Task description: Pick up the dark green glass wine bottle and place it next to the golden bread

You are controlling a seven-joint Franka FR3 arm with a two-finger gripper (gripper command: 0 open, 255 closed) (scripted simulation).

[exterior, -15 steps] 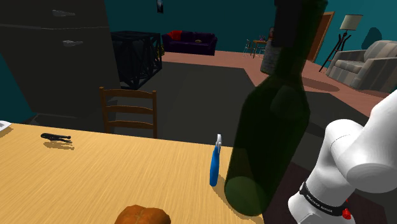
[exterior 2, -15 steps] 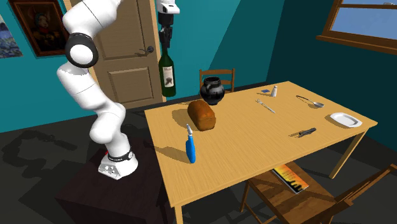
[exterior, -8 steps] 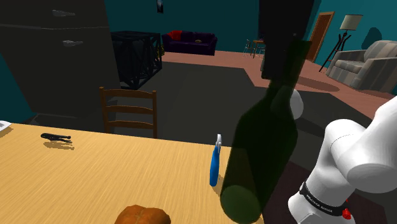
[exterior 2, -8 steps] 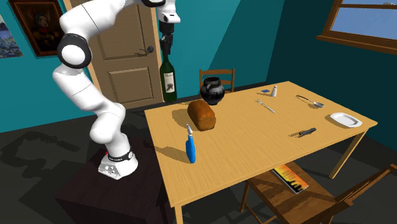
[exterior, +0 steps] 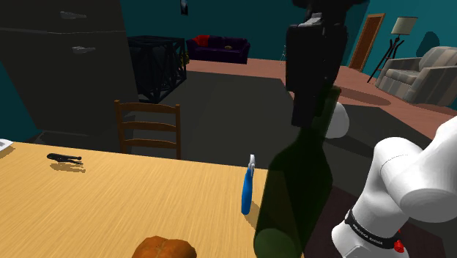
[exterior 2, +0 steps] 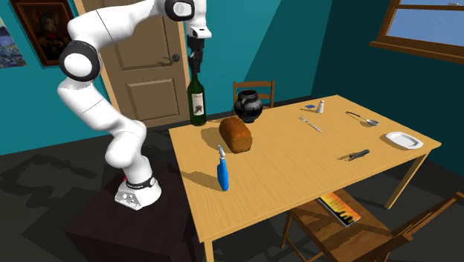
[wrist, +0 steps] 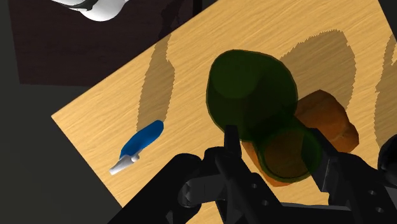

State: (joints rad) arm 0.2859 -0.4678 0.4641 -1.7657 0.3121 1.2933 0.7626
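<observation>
A: Status?
B: Bottle (exterior 2: pixel 196 100) is picked, gripper (exterior 2: pixel 196 67) clamped on its neck. It hangs upright at the table (exterior 2: pixel 297 164) corner, just beside the bread (exterior 2: pixel 236 134).
A: Set down?
B: Can't tell if it's touching. Release and retreat are left. Versus a second ago it's lower and nearer the bread.

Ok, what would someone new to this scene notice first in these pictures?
The dark green wine bottle, gripped at its neck by the black hand, at the corner of the wooden table toward the second exterior view's left. Beside it sits the brown bread loaf, with a round black pot beyond.
</observation>
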